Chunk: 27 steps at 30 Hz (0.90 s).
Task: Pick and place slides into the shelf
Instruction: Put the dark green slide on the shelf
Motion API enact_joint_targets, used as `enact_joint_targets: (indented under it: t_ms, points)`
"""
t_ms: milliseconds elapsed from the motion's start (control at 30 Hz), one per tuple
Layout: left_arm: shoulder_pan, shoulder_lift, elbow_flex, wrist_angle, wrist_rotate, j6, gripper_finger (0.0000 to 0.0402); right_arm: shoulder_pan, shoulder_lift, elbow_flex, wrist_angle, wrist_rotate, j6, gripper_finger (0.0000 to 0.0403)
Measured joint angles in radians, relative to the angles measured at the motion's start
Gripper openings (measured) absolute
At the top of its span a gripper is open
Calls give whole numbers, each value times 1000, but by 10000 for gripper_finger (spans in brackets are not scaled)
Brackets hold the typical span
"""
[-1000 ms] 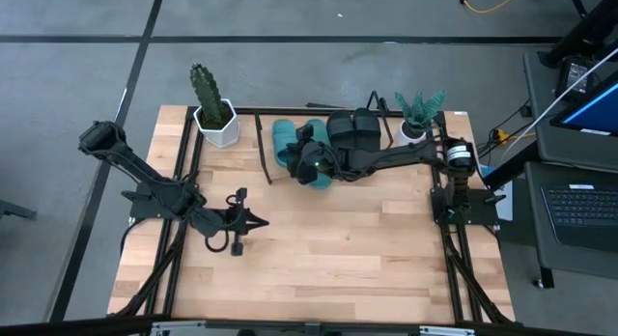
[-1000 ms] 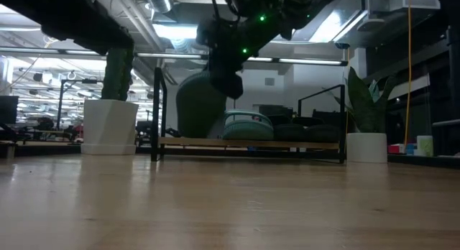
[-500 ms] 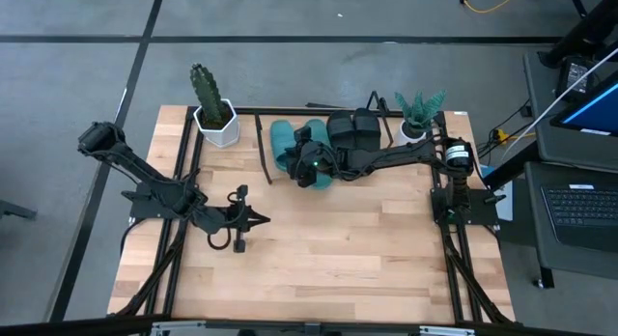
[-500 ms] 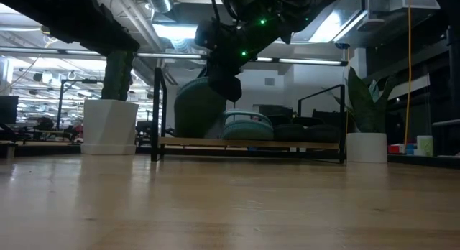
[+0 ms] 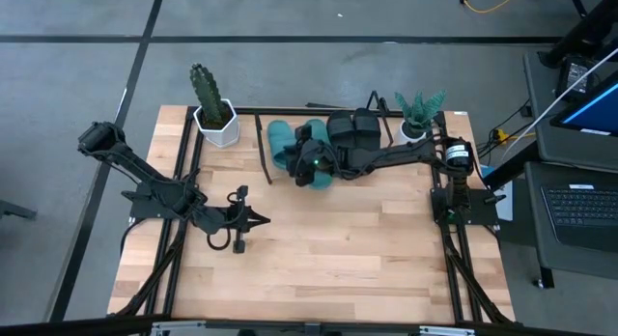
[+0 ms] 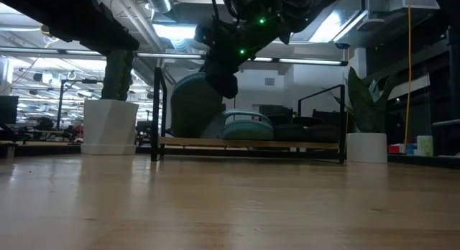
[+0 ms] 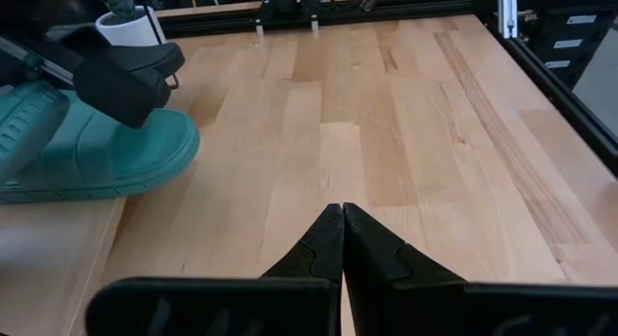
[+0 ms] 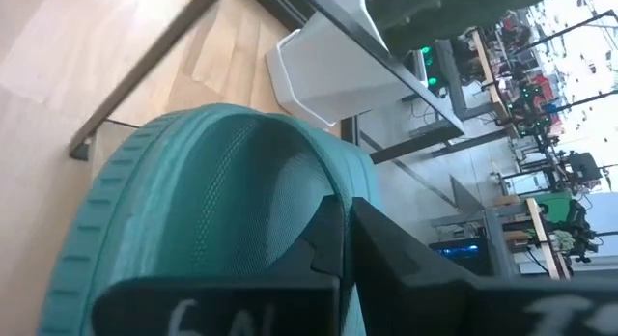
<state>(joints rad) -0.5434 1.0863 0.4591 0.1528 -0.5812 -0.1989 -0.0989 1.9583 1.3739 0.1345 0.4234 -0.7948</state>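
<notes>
My right gripper (image 5: pixel 297 154) reaches over the shelf (image 6: pixel 251 143) at the table's far edge and is shut on a teal slide (image 5: pixel 280 141). In the low view this slide (image 6: pixel 190 106) stands steeply on end at the shelf's left part. A second teal slide (image 6: pixel 248 126) and two black slides (image 6: pixel 302 128) lie on the slanted board to its right. My left gripper (image 5: pixel 255 218) is shut and waits over the table's left half, touching nothing; its closed tips (image 7: pixel 343 215) hover above bare wood. My right gripper holds the teal slide by its wide strap (image 8: pixel 246 186), pinched between the two fingers (image 8: pixel 372 239). The fingers come from the table's right, slanting down. The slide is tipped up steeply, its lower end (image 6: pixel 188 135) down at the shelf board; whether it touches there I cannot tell.
A white pot with a cactus (image 5: pixel 214 119) stands just left of the shelf, and a white pot with a leafy plant (image 5: pixel 415 124) just right of it. The shelf's black wire posts (image 6: pixel 156 113) rise at both ends. Bare wood tabletop (image 5: pixel 338 239) spreads in front.
My right gripper has carried the teal slide a little toward the table's left along the shelf, and the slide stands a bit more upright than before. The left arm has kept still.
</notes>
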Motion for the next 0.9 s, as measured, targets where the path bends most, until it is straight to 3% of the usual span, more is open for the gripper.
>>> enact_joint_targets:
  t_ms: [900]
  points:
    - [0, 0, 0, 21, 23, 19, 0, -15, 30, 1, -41, -45, 38, 11]
